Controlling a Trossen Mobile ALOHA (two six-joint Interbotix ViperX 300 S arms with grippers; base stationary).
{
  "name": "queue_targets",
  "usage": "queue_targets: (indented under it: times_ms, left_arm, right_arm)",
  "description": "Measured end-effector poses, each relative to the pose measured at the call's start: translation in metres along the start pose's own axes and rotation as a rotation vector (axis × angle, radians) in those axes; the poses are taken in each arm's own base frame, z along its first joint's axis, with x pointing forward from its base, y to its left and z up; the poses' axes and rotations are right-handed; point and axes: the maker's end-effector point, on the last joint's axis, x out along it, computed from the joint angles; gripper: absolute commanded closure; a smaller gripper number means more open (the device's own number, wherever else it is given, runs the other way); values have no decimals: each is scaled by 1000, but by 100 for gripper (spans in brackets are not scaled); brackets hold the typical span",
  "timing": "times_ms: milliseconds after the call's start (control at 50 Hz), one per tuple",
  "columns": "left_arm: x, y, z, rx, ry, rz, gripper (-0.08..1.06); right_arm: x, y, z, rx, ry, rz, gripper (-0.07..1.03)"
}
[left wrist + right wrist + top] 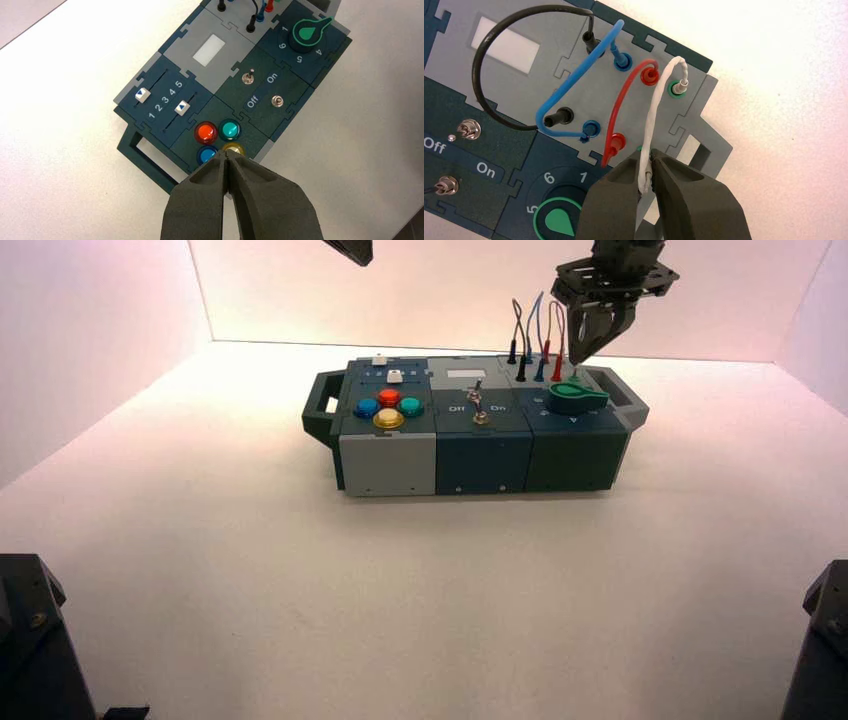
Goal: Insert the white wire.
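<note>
While your R gripper [577, 361], upper right in high view, clenches the white wire [654, 107] by its plug, prob. to steer it into the near green socket [639, 148], your L gripper [361, 259] waits closed, top ctr-left.

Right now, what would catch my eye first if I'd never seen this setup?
Probably the thin white arched wire at the box's far right corner, with the dark right gripper closed at its near end. Next, the four round buttons, red, blue, green and yellow, clustered on the left, and the large green knob near the right end.
</note>
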Motion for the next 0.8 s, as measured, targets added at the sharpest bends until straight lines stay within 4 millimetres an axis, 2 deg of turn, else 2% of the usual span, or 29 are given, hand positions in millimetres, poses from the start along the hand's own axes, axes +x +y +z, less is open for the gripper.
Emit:
queue_targets:
  times_ms: [800]
  left_arm:
    - [0, 0, 0, 0, -1, 1, 101]
  right_arm:
    - [13, 0, -5, 0, 25, 6, 99]
